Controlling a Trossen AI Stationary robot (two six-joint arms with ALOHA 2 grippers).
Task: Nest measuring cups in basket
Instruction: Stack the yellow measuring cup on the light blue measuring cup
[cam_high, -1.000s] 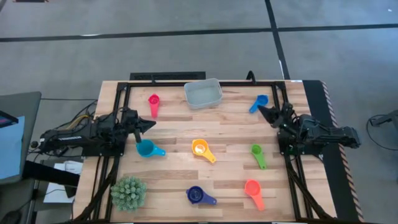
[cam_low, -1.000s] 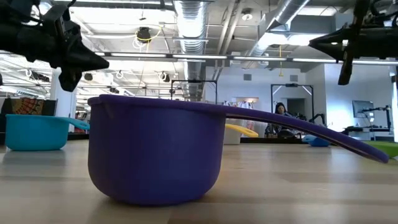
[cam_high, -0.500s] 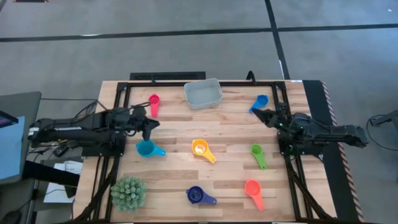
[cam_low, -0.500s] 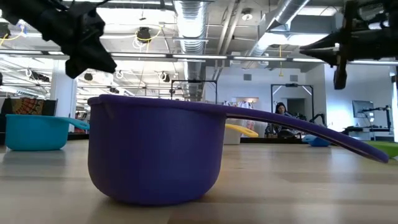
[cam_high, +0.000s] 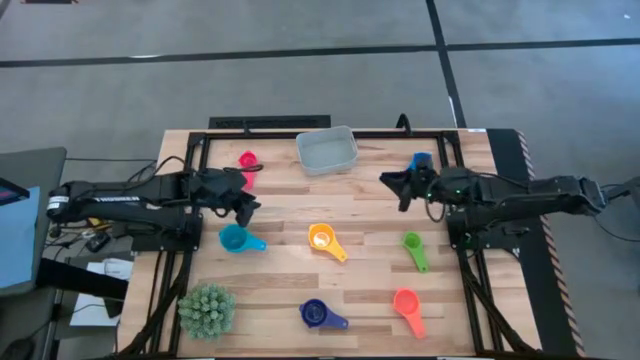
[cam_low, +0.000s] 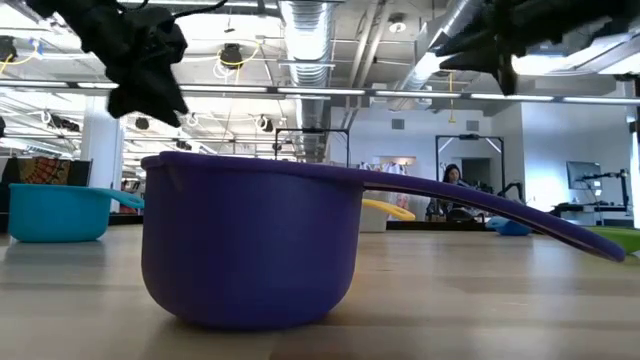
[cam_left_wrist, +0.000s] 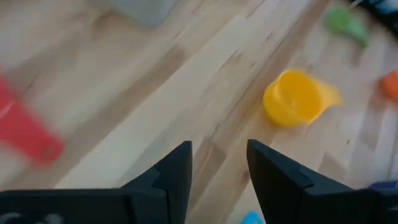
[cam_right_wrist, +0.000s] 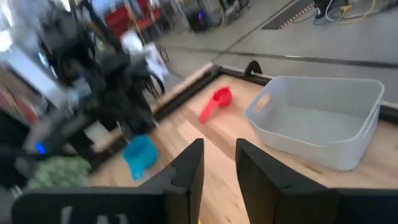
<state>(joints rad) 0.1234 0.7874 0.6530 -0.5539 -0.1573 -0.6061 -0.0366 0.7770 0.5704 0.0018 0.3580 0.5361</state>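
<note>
The basket (cam_high: 327, 151) sits empty at the table's far edge, with all seven cups scattered on the wood around it. Both arms have swung inward over the last second: the left gripper (cam_high: 246, 205), fingers apart, hangs near the teal cup. The right gripper (cam_high: 392, 183), fingers slightly parted, has passed the blue cup (cam_high: 420, 161); no pick begun.

This is a robotics lab or an industrial workshop hall. Above the left end effector (cam_low: 140, 60), exposed silver ventilation ducts (cam_low: 310, 25) and pipes run under an open ceiling. Beyond the wooden counter (cam_low: 480, 300), below the right end effector (cam_low: 490, 40), a person (cam_low: 450, 178) sits among black metal frames (cam_low: 310, 150) and further equipment. A bare grey concrete floor (cam_high: 300, 90) surrounds the counter.
</note>
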